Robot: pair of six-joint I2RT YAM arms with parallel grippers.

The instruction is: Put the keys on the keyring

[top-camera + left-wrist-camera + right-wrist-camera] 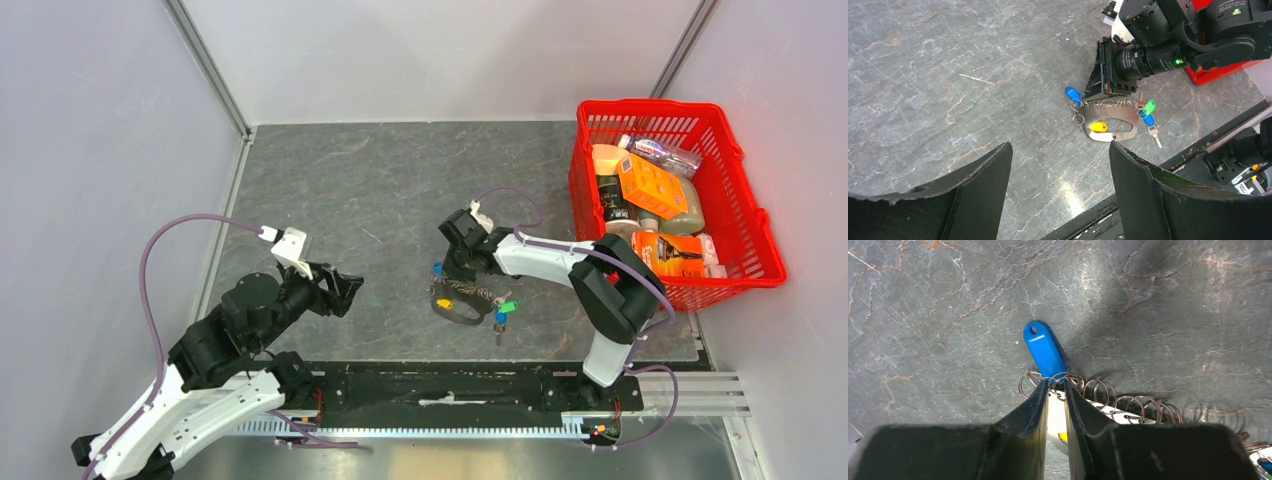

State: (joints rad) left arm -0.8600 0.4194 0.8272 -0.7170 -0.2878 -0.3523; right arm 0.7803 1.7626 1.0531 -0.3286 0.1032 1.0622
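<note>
The right pincer [1056, 385] is down on the keyring [1113, 116] lying on the tabletop [350, 180], its fingers nearly together around the wire coil beside the blue-capped key [1044, 347]. Whether it grips, I cannot tell. The left pincer [1060, 148] hangs released well aside, likely waiting to help.

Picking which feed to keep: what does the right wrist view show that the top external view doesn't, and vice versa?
Right wrist only: the hole in the blue key, just beyond the narrowly parted right fingers. Top external only: the red basket and the open left fingers. Both: the blue key on the grey table.
</note>
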